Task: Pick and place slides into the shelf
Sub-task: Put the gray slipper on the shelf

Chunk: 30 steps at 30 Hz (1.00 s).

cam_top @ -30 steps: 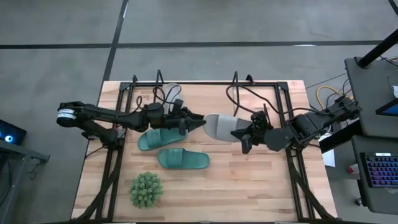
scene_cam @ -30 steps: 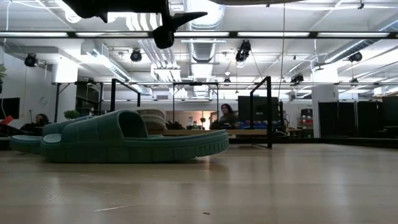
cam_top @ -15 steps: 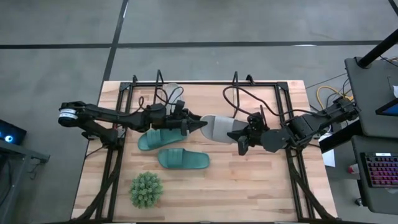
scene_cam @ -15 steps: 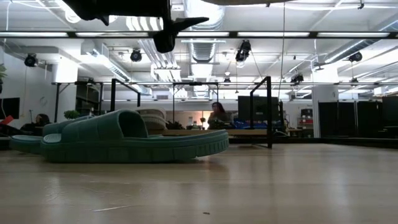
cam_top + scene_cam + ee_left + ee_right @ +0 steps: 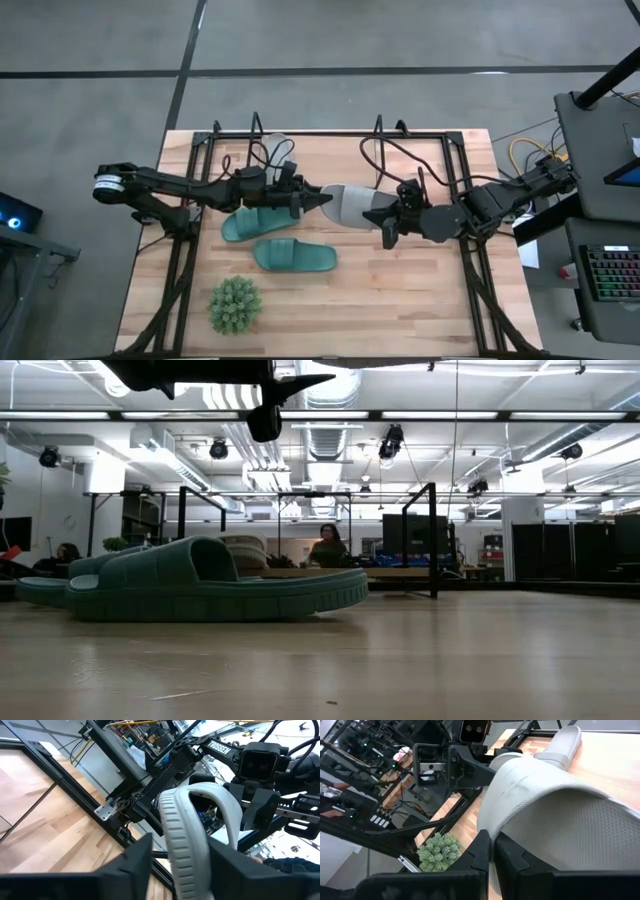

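The wooden table (image 5: 400, 300) carries the black wire-frame shelf (image 5: 320, 135) along its far edge, the shelf's upright end loops rising at the far side. Both dark arms meet above the table's middle. The right arm reaches in from the right; the right gripper (image 5: 384, 221) pinches one end of a light grey slide (image 5: 350, 203), its fingers (image 5: 485, 852) pressed onto the strap's edge in the right wrist view. The left arm extends from the left; the left gripper (image 5: 318, 198) stands at the opposite end of the same grey slide, its fingers (image 5: 135, 862) spread to either side of the ribbed sole (image 5: 177, 827) in the left wrist view, and contact cannot be told. The slide is held off the table, between the two grippers. A second grey slide (image 5: 277, 146) lies at the shelf, near its left end loops. Two teal-green slides rest on the table: one (image 5: 262, 222) just below the left arm, the other (image 5: 294, 257) nearer the front edge; in the low view they overlap (image 5: 215, 580). A spiky green plant (image 5: 235, 305) stands near the front left corner. A person (image 5: 326, 547) shows in the room beyond.
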{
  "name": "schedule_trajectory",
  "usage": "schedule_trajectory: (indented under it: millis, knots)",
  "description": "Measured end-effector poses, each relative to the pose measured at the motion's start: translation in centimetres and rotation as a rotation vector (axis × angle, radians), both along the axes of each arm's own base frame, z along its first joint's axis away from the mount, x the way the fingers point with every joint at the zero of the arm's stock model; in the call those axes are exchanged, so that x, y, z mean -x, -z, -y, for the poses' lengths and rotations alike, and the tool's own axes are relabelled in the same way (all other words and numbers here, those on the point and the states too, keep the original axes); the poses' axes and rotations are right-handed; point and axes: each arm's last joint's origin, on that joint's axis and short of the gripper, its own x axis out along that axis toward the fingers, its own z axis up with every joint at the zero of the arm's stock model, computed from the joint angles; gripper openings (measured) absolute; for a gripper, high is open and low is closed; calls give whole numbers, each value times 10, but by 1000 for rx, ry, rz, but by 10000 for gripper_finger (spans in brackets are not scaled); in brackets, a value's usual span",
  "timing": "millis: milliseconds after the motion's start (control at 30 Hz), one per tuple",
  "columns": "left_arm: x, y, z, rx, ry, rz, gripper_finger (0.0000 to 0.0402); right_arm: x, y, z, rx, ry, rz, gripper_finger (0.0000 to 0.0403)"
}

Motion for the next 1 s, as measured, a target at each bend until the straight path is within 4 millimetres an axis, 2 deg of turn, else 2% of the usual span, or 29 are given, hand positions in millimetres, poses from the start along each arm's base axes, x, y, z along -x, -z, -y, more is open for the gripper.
schedule_trajectory:
  millis: [167,500,800,1000]
  knots:
    - [0,0,0,0,8,-3,24,0,0,0,1,-2,5,8]
    - [0,1,0,3,15,-10,21,-1,-2,2,30,25,16,17]
    - [0,1,0,3,13,-12,21,5,-8,5,19,37,44,90]
    - [3,0,-3,-8,19,-16,20,22,-21,14,41,56,82,132]
